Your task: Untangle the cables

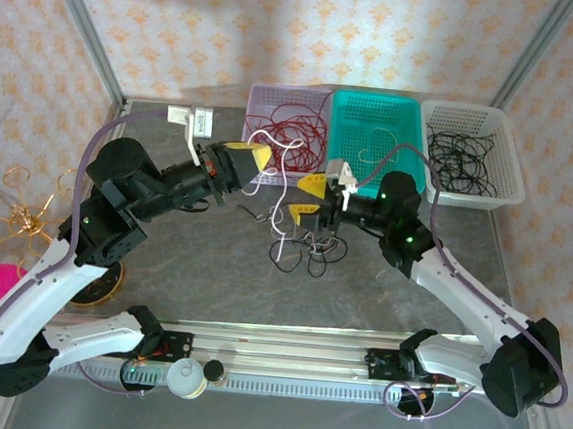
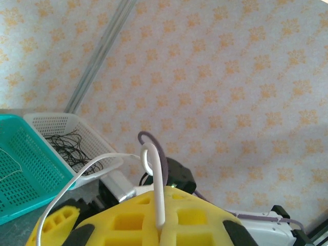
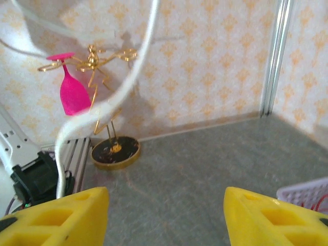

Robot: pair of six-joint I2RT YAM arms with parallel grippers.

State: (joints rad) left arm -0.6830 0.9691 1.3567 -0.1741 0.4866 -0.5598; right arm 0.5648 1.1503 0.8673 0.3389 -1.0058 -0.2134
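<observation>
White cable pinched in shut L gripper, held clear of desk, trailing to black tangle mid-desk. R gripper wide open, empty, near tangle.

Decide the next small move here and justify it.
Probably ease the right gripper onto the white cable and close: its jaws stand open beside the strand, the left gripper pinches it, and its lower end runs into the black cables.
</observation>
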